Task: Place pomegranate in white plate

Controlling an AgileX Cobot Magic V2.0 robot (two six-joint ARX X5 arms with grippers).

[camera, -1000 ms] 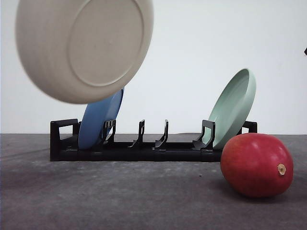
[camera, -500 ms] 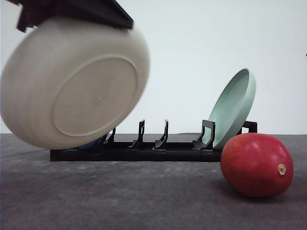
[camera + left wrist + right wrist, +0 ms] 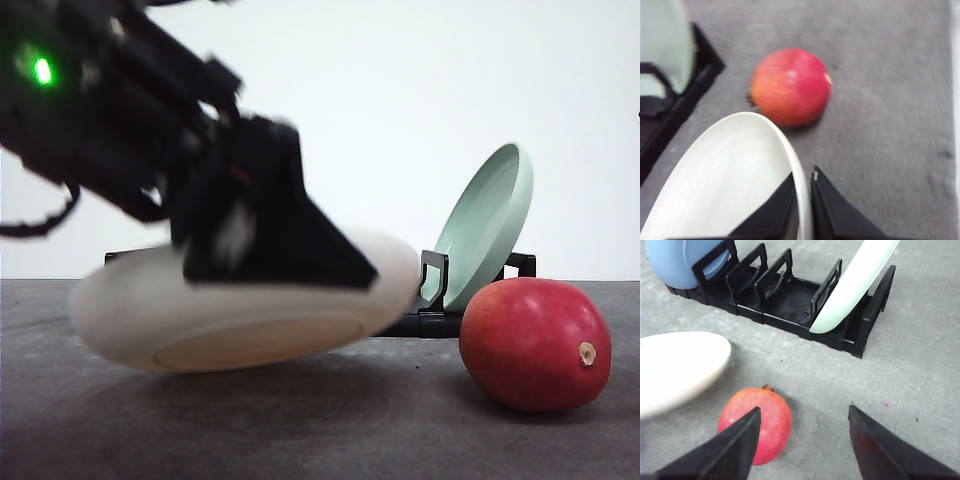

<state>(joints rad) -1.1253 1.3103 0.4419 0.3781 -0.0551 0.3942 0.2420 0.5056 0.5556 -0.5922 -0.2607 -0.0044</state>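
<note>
The red pomegranate [image 3: 536,343] lies on the grey table at the front right, also seen as the pomegranate [image 3: 790,86] and the pomegranate [image 3: 757,425]. My left gripper [image 3: 803,187] is shut on the rim of the white plate [image 3: 725,185], which hangs nearly level just above the table, left of the fruit: white plate [image 3: 240,310], white plate [image 3: 677,367]. The left arm hides the plate's top in the front view. My right gripper [image 3: 802,450] is open above the table, with the pomegranate under its left finger.
A black dish rack [image 3: 790,300] stands behind, holding a pale green plate [image 3: 487,222] at its right end and a blue plate [image 3: 677,260] at its left end. Bare grey table [image 3: 920,390] lies right of the fruit.
The white plate has come down from high at the left and tipped from near upright to almost level, close above the table. The left arm now fills the upper left. The pomegranate has not moved.
</note>
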